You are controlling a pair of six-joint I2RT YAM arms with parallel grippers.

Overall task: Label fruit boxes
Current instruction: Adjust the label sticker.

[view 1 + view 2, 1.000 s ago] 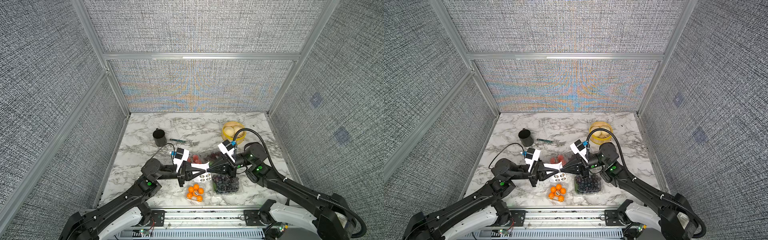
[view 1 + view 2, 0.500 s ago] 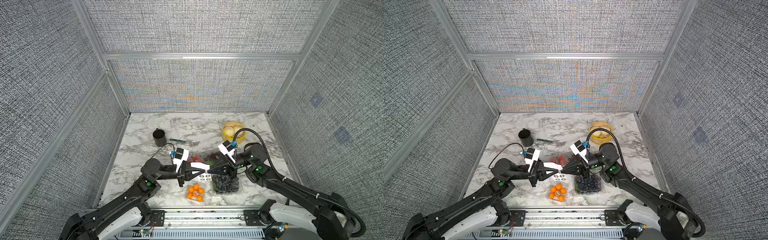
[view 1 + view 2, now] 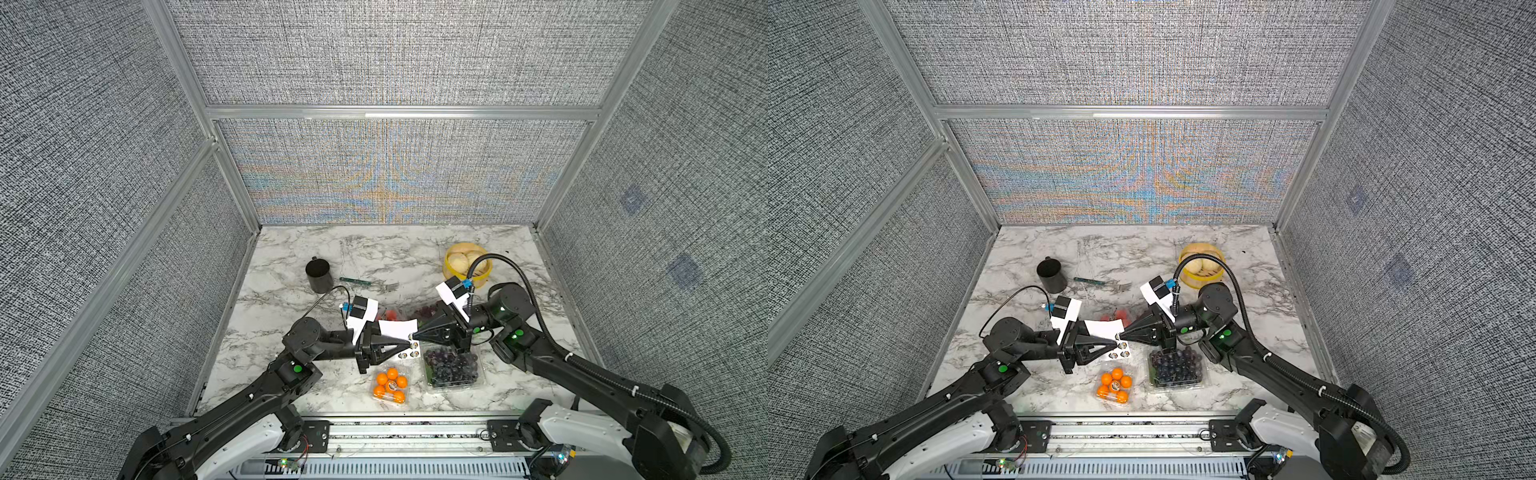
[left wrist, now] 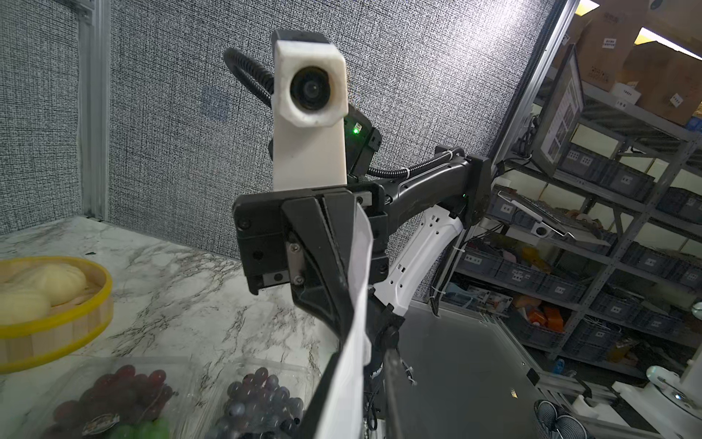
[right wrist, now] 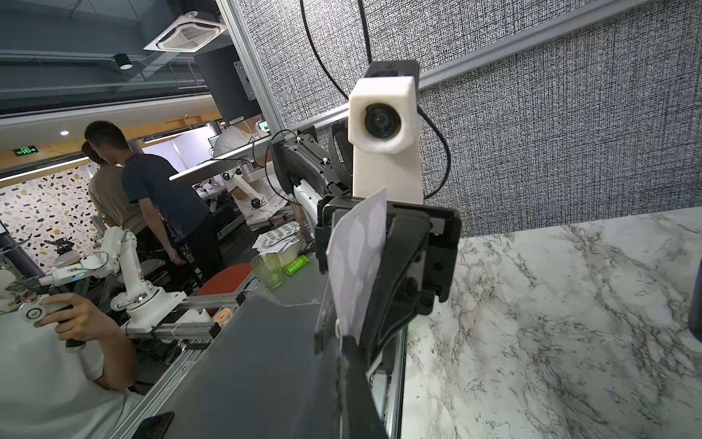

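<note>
The jaws of the right gripper (image 3: 417, 336) are fully closed on the edge of a white paper label sheet (image 3: 397, 328); the same sheet passes between the jaws of the left gripper (image 3: 407, 342), but whether they clamp it cannot be told. Around the meeting tips, on the white marble tabletop (image 3: 291, 299), the clear plastic clamshell orange-ball box (image 3: 390, 384) and dark purple grape box (image 3: 453, 368) lie nearer the robot base, the strawberry box (image 3: 388, 312) and red-green grape box (image 3: 428, 311) behind them, partly hidden.
</note>
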